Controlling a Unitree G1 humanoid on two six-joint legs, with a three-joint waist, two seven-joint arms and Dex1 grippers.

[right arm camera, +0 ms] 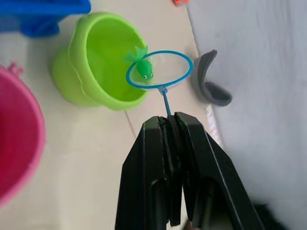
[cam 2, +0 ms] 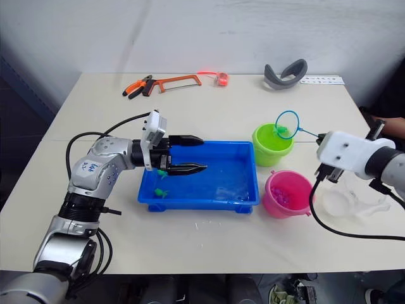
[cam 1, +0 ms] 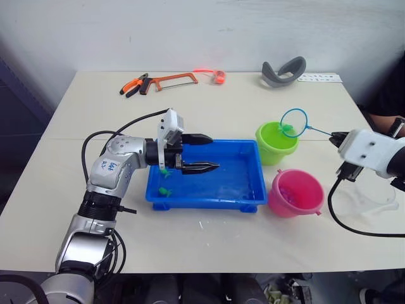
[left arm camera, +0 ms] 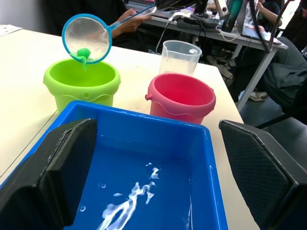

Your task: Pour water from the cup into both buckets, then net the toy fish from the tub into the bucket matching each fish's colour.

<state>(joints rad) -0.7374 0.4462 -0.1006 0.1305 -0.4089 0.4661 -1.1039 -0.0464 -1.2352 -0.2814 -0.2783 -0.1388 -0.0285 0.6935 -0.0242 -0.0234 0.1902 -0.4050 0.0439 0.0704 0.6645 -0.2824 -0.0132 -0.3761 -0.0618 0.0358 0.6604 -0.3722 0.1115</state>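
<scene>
Green fish [right arm camera: 144, 68] caught in the net [cam 1: 294, 123], hoop held over the far rim of the lime green bucket [cam 1: 276, 144], thin handle running back to the right gripper [cam 1: 337, 139]. Jaws there pressed together on the handle's end, pinching it. Pink bucket [cam 1: 295, 192] just beside the green one on the near side, small pink shapes inside, probably fish, though too small to tell. Clear cup [left arm camera: 179, 56] upright beyond the pink bucket in the left wrist view, close to it.

Blue tub [cam 1: 250, 197] left of both buckets, near them but apart, shallow water glinting on its floor. Two green fish still in the tub near its left wall: one [cam 1: 163, 171] under the left gripper, another [cam 1: 165, 190] toward the near left corner. Left gripper [cam 1: 204, 152] level over the tub's left half, jaws spread wide, one finger along the far rim, the other over the water, nothing between them.

At the far edge of the counter [cam 1: 209, 240]: orange-handled pliers [cam 1: 133, 85], a hacksaw [cam 1: 174, 80], a small orange-red item [cam 1: 219, 76], a grey curved band [cam 1: 283, 71] and a white strip [cam 1: 319, 78]. Person's arm [cam 1: 385, 121] at the right edge.
</scene>
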